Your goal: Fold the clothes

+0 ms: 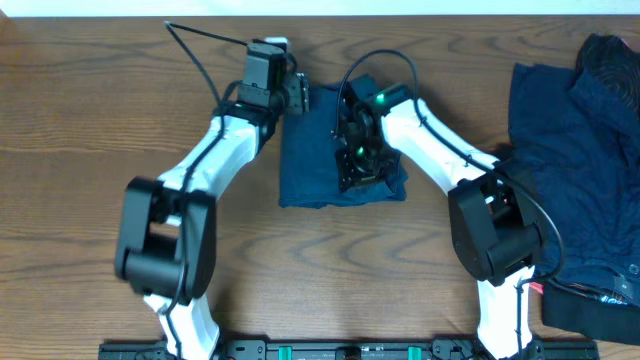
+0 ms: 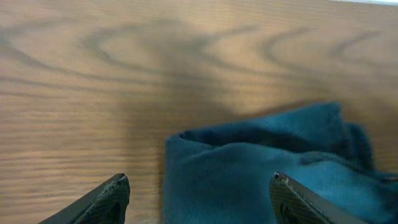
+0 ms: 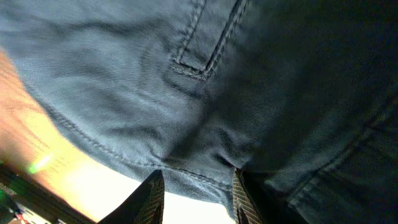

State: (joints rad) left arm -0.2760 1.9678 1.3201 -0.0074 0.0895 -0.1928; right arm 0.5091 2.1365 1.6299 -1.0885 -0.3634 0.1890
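From above, the right arm covers the middle of the folded shorts (image 1: 305, 165), a rough dark-blue rectangle lying mid-counter (image 1: 90, 110) between the two arms, and the heap of other clothes (image 1: 575, 140) runs off the right edge. Close up, the cloth is matte twill with stitched seams and a narrow sewn loop (too near the lens to read the whole fold), and the right fingers (image 3: 196, 193) stand part open at a puckered hem and do not hold it. The left fingers (image 2: 199, 186) stand wide apart and empty over the shorts' blurred corner on the wood grain.
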